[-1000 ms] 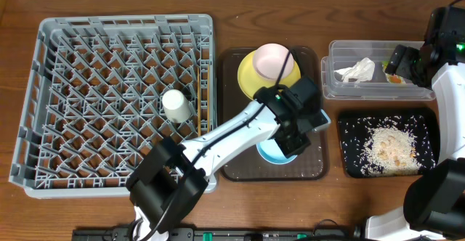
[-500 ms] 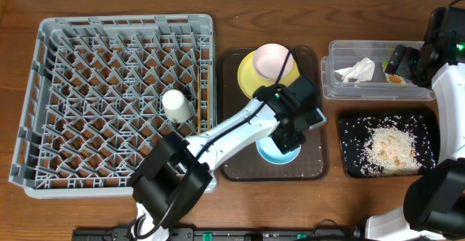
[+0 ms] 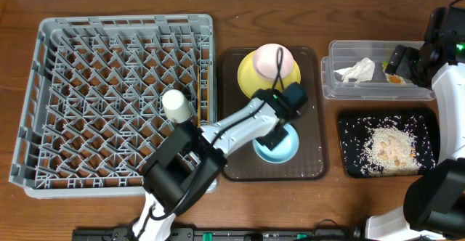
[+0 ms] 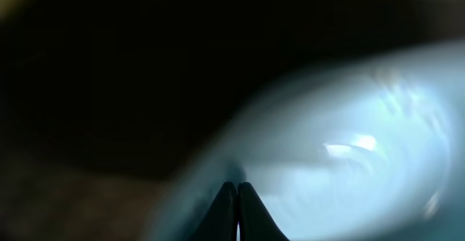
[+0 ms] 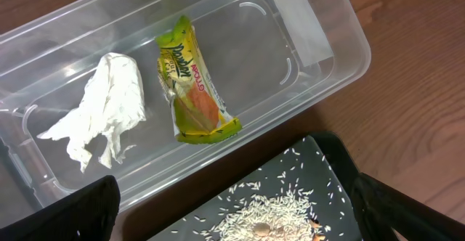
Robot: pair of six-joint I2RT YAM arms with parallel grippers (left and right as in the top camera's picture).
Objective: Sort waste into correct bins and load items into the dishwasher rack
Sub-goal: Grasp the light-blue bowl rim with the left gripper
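Your left gripper [image 4: 236,197] has its fingers [image 4: 227,213] pinched narrow, with only a hairline showing between them. Their tips sit at the rim of the light blue bowl [image 4: 341,161], which they are not holding. The wrist view is heavily blurred, so you get no finer detail there. From overhead, that bowl sits on the near half of the dark brown serving tray [image 3: 240,165], and the left arm reaches across from the rack side to the bowl's rim. Behind it on the same tray you have the yellow plate [image 3: 251,78] with the pale pink bowl [image 3: 272,58] sitting on it. Further left, the grey dishwasher rack [image 3: 33,96] holds the small white cup [image 3: 176,104]. Just beside the cup, along the rack's right wall, lie the two chopsticks [image 3: 199,85]

Your right gripper [image 5: 232,194] hangs with its fingers spread wide, holding nothing, above the line where the clear tub [image 5: 320,52] meets the black tray [image 5: 330,165]. In the tub lie the crumpled white napkin [image 5: 102,110] and, just beside it, the green-and-yellow wrapper [image 5: 192,88]. The wrapper's dark script looks like "Pandan", and the small print along one edge looks like "APOLLO". The black tray carries the scattered rice scraps [image 5: 269,212]. Both bins rest on the wooden table [image 5: 414,88]
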